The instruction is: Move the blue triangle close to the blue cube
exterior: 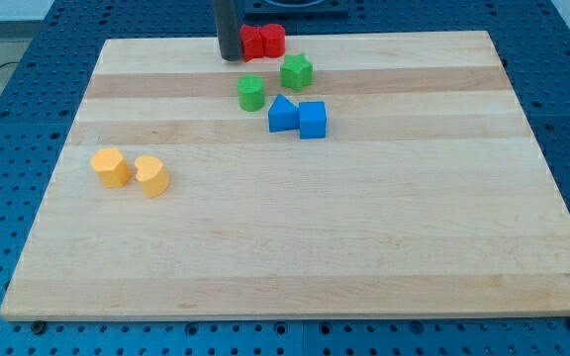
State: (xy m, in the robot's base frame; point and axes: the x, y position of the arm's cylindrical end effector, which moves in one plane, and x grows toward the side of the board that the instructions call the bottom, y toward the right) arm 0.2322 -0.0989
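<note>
Blue triangle touches blue cube on its left, near the bench top centre. My tip sits at the top edge, just left of two red blocks. End effector fitted, but no state to tell. No writing legible.

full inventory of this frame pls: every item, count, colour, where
blue triangle: 1, blue, upper centre, touching the blue cube's left side
blue cube: 1, blue, upper centre
green blocks: 2, green, just above the blue pair
red blocks: 2, red, top edge, side by side
orange blocks: 2, orange, view's left
wooden board: 1, light wood, on blue perforated table
my tip: 1, dark rod, just left of the red blocks
</note>
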